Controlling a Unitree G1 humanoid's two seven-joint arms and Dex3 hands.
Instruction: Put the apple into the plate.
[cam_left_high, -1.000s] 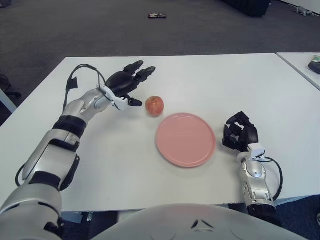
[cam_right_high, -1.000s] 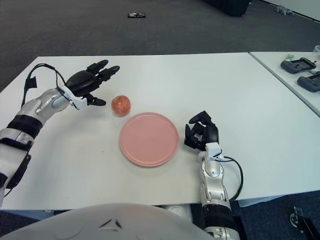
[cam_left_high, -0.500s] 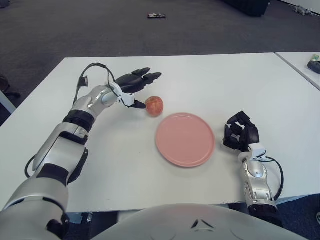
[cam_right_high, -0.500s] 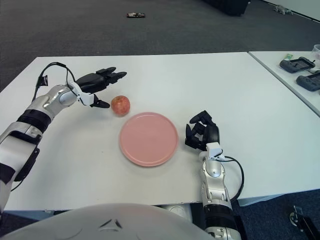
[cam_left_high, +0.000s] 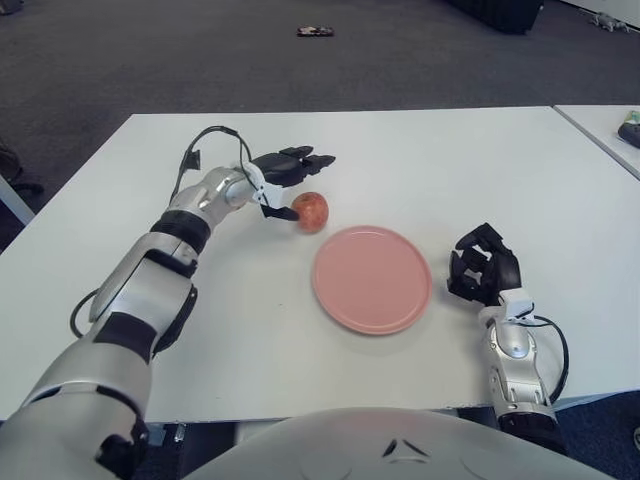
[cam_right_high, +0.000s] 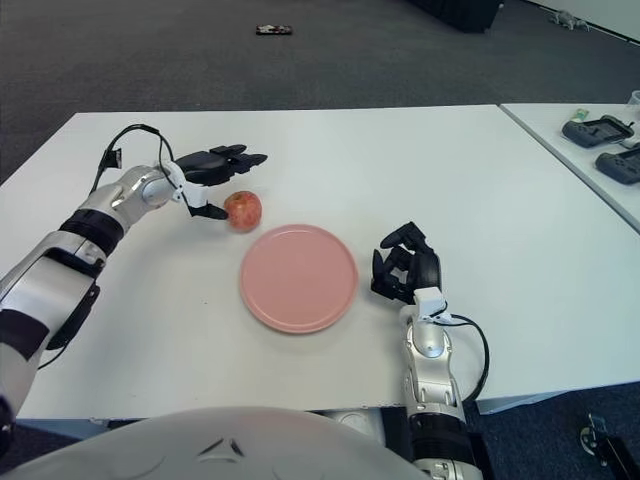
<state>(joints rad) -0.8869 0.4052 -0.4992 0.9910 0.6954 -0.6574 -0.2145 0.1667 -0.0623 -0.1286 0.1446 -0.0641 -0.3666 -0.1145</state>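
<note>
The left hand (cam_left_high: 285, 175) has dropped and slid in beside the apple (cam_left_high: 310, 211), fingers spread to cup it, thumb near its left side, for lifting to the plate (cam_left_high: 371, 279), while the right hand (cam_left_high: 484, 272) sits curled, holding nothing, right of the plate.

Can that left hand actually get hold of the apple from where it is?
Probably yes. The left hand is open right beside the apple, fingers reaching past its far side and thumb at its near left. Nothing lies between them.

Apple (cam_left_high: 310, 211) behind-left of plate (cam_left_high: 371, 279)
</note>
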